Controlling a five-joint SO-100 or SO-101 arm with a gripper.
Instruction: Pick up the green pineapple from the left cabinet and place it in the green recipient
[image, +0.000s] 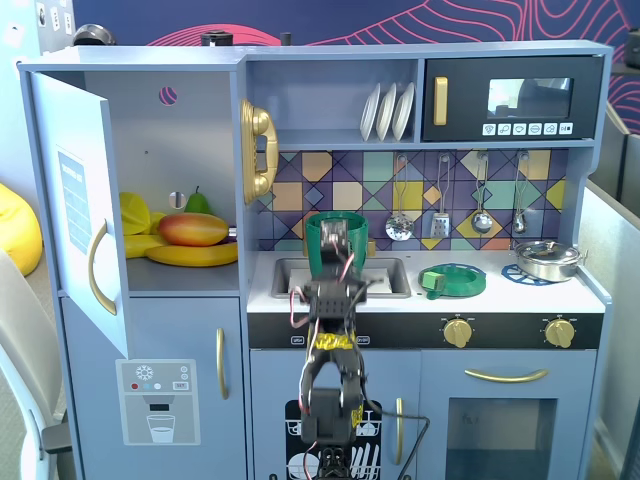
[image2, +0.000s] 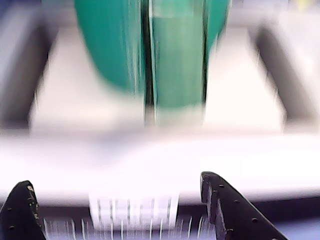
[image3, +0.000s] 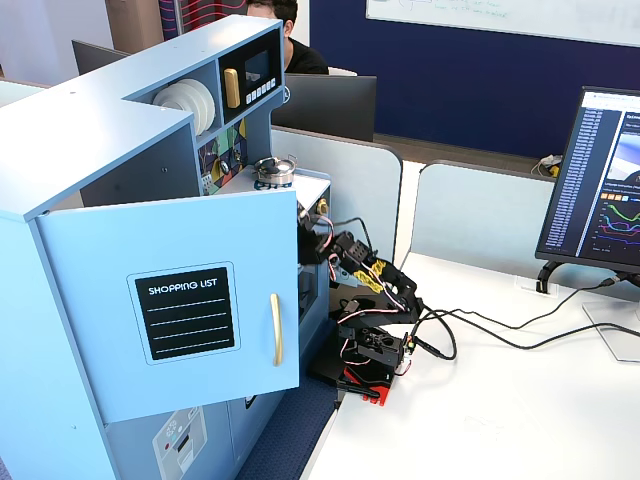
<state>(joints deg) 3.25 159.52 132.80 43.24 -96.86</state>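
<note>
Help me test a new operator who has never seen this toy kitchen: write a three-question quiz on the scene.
1. True or false: the tall grey-blue cabinet door with the curved gold handle is shut.
2. Where does the tall dark-green plastic bucket stand?
A. in the grey sink
B. on the stove burner
C. on the cabinet shelf
3. Fill in: in the wrist view, the end effector is ____, with nothing between its fingers.

Key: 1 false, it is swung open; 2 A; 3 open.
</note>
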